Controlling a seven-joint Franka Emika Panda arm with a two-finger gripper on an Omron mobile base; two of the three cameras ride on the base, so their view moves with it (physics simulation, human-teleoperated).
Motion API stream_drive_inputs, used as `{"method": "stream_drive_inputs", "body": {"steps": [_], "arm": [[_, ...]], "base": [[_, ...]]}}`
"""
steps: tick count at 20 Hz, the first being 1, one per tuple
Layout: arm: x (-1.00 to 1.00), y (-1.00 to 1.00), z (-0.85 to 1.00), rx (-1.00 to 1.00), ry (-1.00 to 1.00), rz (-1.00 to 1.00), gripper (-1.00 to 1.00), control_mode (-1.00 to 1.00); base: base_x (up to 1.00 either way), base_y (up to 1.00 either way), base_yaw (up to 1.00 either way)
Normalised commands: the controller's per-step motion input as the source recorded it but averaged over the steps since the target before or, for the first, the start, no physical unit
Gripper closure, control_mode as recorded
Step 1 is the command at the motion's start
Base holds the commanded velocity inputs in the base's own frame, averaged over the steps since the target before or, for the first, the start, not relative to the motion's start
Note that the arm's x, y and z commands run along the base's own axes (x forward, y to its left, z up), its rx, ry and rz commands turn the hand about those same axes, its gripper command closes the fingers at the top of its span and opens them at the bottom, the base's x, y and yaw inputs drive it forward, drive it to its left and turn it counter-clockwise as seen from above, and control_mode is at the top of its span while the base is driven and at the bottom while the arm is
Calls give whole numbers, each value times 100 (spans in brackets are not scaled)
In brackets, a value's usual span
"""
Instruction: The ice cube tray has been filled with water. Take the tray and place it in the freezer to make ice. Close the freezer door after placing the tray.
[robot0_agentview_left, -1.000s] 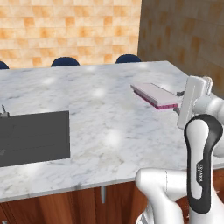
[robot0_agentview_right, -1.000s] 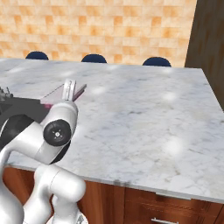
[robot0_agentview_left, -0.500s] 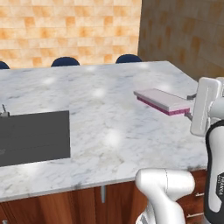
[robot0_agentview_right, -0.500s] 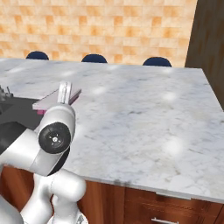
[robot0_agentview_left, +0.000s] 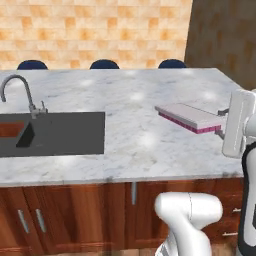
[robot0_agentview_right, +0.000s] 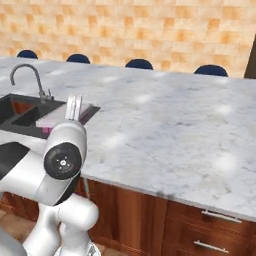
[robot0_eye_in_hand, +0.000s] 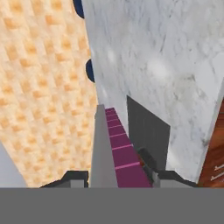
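Observation:
The ice cube tray (robot0_agentview_left: 186, 116), pale pink on top with magenta sides, hangs level above the right part of the marble counter (robot0_agentview_left: 125, 95). My gripper (robot0_agentview_left: 219, 128) is shut on its right end. From the right base camera the tray (robot0_agentview_right: 56, 118) shows just behind my forearm, close to the sink's corner, with the gripper (robot0_agentview_right: 74, 107) on it. In the hand view the tray (robot0_eye_in_hand: 117, 151) runs edge-on away from the gripper (robot0_eye_in_hand: 118, 177). The freezer and the freezer door are out of view.
A dark sink (robot0_agentview_left: 55, 132) with a curved faucet (robot0_agentview_left: 19, 91) is set into the counter's left part. Dark blue stool tops (robot0_agentview_left: 104, 64) line the far edge before an orange tiled wall. Wooden cabinet fronts (robot0_agentview_right: 200, 225) run below the near edge.
The whole picture has shifted right in both base views, so the camera has moved; more of the sink now shows. The tray has stayed in the shut gripper.

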Motion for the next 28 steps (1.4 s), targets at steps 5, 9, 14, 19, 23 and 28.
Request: {"method": "stream_drive_inputs", "body": {"steps": [5,9,14,19,23,28], "arm": [[0,0,0,0,0,0,100,100],[0,0,0,0,0,0,100,100],[0,0,0,0,0,0,100,100],[0,0,0,0,0,0,100,100],[0,0,0,0,0,0,100,100],[0,0,0,0,0,0,100,100]], "base": [[-2,70,61],[0,73,60],[8,79,59],[37,72,60],[82,51,55],[100,30,50]]}}
